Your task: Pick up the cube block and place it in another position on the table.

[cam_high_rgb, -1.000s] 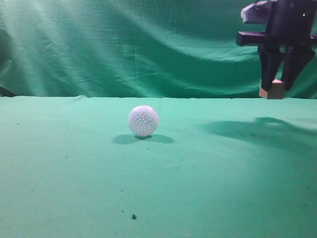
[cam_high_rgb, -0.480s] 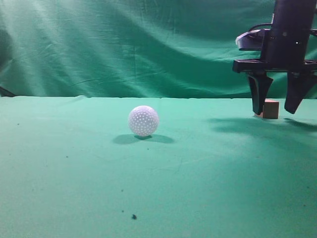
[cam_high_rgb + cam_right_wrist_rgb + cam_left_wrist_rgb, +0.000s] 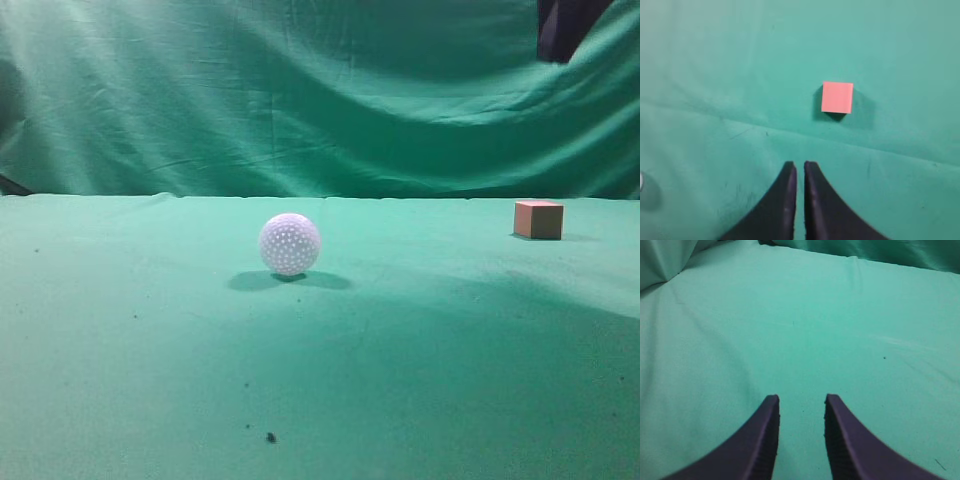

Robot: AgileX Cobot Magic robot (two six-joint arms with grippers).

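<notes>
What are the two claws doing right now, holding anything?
Left gripper: open, holding nothing, above bare table.
Right gripper: nearly closed, holding nothing; the cube block sits free on the cloth.

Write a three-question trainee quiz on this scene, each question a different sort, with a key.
1. True or false: the cube rests on the table, held by nothing.
2. Multiple choice: seen from the front, the white ball is A) left of the cube, B) on top of it, C) touching it.
3. Fill in: the right gripper has its fingers nearly ____.

Key: 1 true; 2 A; 3 shut.
</notes>
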